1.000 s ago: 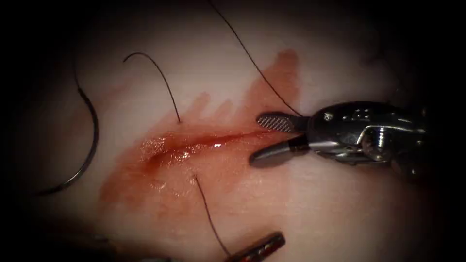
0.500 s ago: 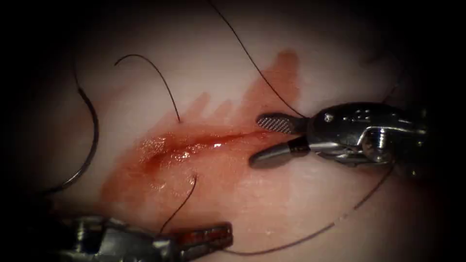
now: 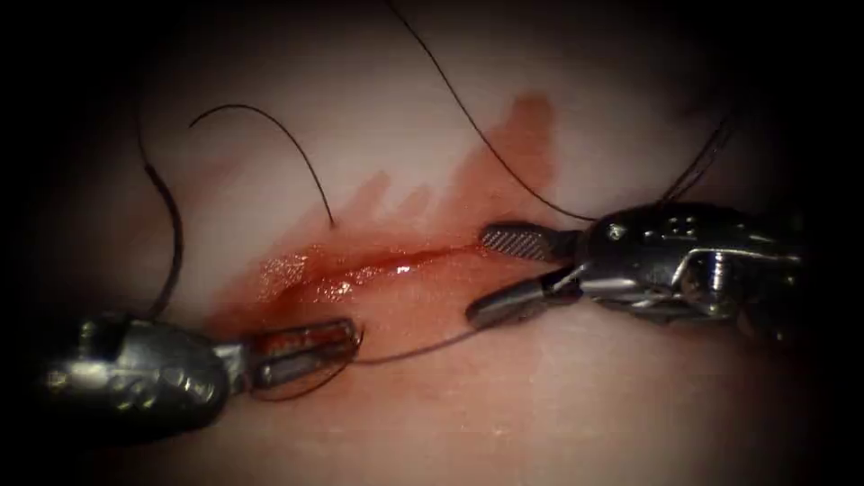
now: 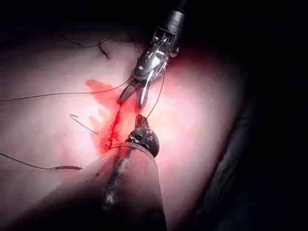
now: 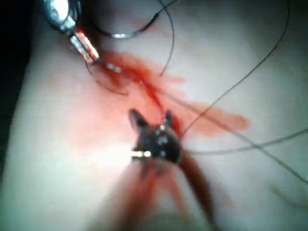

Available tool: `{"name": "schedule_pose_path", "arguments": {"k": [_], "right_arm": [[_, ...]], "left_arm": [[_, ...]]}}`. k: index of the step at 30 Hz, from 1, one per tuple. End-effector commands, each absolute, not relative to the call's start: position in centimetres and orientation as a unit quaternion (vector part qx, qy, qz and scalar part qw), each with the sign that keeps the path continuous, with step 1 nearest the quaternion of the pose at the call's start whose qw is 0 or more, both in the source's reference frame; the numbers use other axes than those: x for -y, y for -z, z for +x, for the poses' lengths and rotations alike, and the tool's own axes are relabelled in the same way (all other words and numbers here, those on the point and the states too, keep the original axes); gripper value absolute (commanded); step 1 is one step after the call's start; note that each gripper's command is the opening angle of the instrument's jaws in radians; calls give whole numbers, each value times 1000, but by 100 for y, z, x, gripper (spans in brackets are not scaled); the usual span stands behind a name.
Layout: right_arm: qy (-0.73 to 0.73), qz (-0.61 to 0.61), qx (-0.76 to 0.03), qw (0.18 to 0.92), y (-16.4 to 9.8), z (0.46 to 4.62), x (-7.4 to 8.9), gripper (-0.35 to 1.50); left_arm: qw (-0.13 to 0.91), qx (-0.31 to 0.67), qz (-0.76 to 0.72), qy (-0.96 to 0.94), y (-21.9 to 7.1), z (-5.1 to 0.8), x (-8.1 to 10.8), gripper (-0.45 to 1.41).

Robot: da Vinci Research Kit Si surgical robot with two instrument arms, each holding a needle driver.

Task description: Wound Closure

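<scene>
The cut (image 3: 378, 265) runs across the tissue (image 3: 540, 405), wet with red fluid. My left tool (image 3: 346, 346) lies just below the cut's left half. Its jaws are shut on the thread (image 3: 414, 346) close to where it leaves the tissue. From there the thread runs right toward my right tool (image 3: 477, 274), which stands open at the cut's right end and holds nothing. The curved needle (image 3: 171, 216) lies free on the tissue, left of the cut, in neither tool. The right wrist view shows the open right tool (image 5: 149, 118), the left tool (image 5: 84, 45) and the needle (image 5: 125, 33).
A thread tail (image 3: 297, 153) rises from the tissue above the cut and curls left. Another strand (image 3: 468, 117) crosses the red stain from the top and passes behind the right tool. The left wrist view shows the right tool (image 4: 137, 96) open over the cut (image 4: 115, 122).
My left tool came in from the bottom edge and moved left and up to the cut, carrying the thread. The thread tail above the cut drifted left. The right tool sank slightly and stayed open.
</scene>
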State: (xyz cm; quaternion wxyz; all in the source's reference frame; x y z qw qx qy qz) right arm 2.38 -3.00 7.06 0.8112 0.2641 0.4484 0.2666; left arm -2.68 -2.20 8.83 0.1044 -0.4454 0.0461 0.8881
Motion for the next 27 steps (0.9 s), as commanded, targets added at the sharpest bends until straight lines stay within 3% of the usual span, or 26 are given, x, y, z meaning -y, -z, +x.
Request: {"name": "schedule_pose_path", "arguments": {"k": [1,12,27], "right_arm": [[-266,265,-450,810,-706,242,303,108],[-260,266,-460,806,-692,246,306,108],[-238,283,-481,795,-683,293,326,108]], "left_arm": [[104,-45,-446,-888,-888,-275,224,-45],[104,-46,-446,-888,-903,-261,224,-45],[152,-17,-530,-834,-878,-266,217,-45]]}}
